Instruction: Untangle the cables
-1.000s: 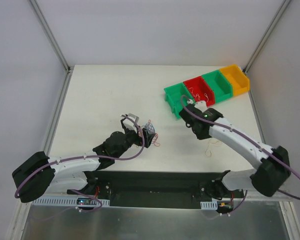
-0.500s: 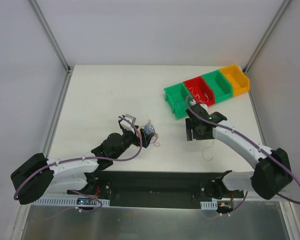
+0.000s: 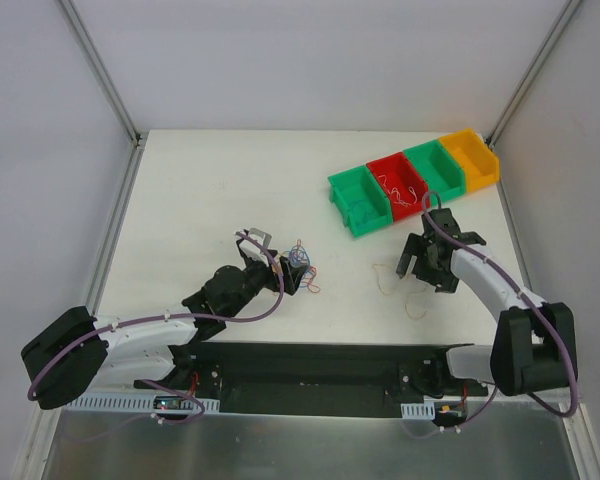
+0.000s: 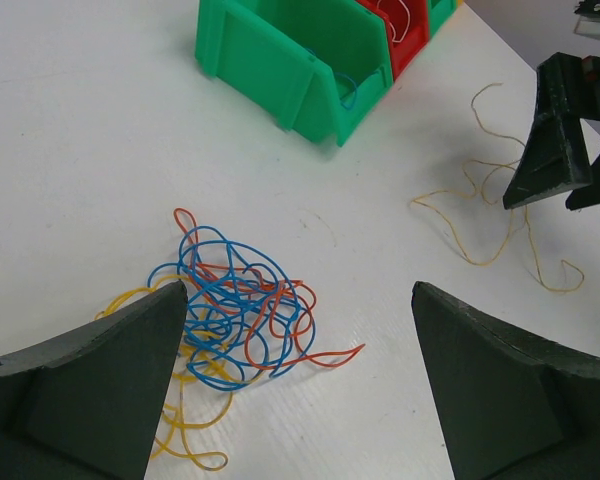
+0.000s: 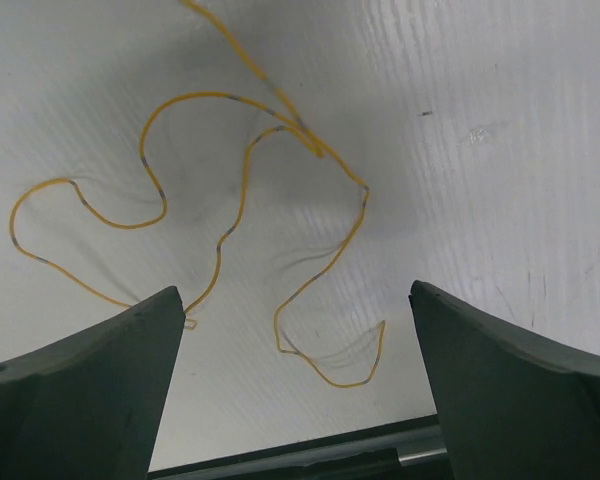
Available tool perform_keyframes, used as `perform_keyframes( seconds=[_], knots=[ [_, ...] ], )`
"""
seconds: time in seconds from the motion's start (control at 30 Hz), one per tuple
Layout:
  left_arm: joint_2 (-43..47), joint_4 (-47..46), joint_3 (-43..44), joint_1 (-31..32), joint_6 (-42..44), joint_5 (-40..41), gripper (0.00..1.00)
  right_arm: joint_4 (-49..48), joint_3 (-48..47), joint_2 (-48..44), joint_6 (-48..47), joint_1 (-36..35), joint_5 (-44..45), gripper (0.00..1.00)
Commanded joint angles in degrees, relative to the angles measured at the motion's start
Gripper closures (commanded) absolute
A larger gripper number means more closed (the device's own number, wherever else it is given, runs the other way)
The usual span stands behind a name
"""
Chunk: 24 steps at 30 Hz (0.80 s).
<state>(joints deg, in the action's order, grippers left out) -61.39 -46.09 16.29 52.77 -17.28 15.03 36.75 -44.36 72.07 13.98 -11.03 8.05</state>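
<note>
A knot of blue, red and yellow cables [image 3: 300,263] lies on the white table left of centre. In the left wrist view the cable knot [image 4: 230,300] sits by the left finger, partly between the jaws. My left gripper [image 3: 278,262] [image 4: 298,295] is open and holds nothing. One loose yellow cable [image 3: 384,278] [image 5: 240,200] lies in curls on the table at the right. My right gripper [image 3: 427,262] [image 5: 295,295] hangs open just above the yellow cable, with its curls spread between and beyond the fingers. From the left wrist, that yellow cable [image 4: 480,250] lies beside the right gripper [image 4: 565,140].
A row of bins stands at the back right: a green bin [image 3: 358,205], a red bin [image 3: 398,180] with thin strands inside, another green bin [image 3: 432,168] and an orange bin [image 3: 475,158]. A blue strand [image 4: 346,90] hangs in the nearest green bin.
My right gripper has opened, turned and come down closer to the table. The yellow cable now lies free under it. The left arm has barely moved.
</note>
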Motion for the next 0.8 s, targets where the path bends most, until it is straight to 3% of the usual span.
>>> perform_keyframes(
  seconds=[0.0,0.23,0.37,0.5,0.63,0.77],
  knots=[
    [0.92,-3.40,-0.39,-0.48,-0.65,-0.79,0.06,-6.68,-0.12,3.42,-2.47,3.72,-2.41,0.01],
    [0.83,-3.40,-0.30,-0.65,-0.48,-0.70,0.06,-10.21,-1.17,8.79,-4.39,5.23,-7.43,0.11],
    [1.01,-3.48,-0.39,-0.65,-0.56,-0.88,0.06,-12.75,0.76,3.19,-3.35,5.31,-11.30,0.09],
    [0.92,-3.57,-0.39,-0.57,-0.56,-1.14,0.06,-11.80,1.73,-1.67,-0.01,5.66,-5.17,0.01],
    [0.65,-3.57,-0.21,-0.65,-0.65,-1.67,0.06,-8.28,-1.78,4.02,0.00,5.75,-1.81,0.01],
    [0.83,-3.40,-0.30,-0.66,-0.48,-1.67,0.04,-10.73,-2.93,8.34,-0.44,5.75,-6.81,0.04]
  ],
)
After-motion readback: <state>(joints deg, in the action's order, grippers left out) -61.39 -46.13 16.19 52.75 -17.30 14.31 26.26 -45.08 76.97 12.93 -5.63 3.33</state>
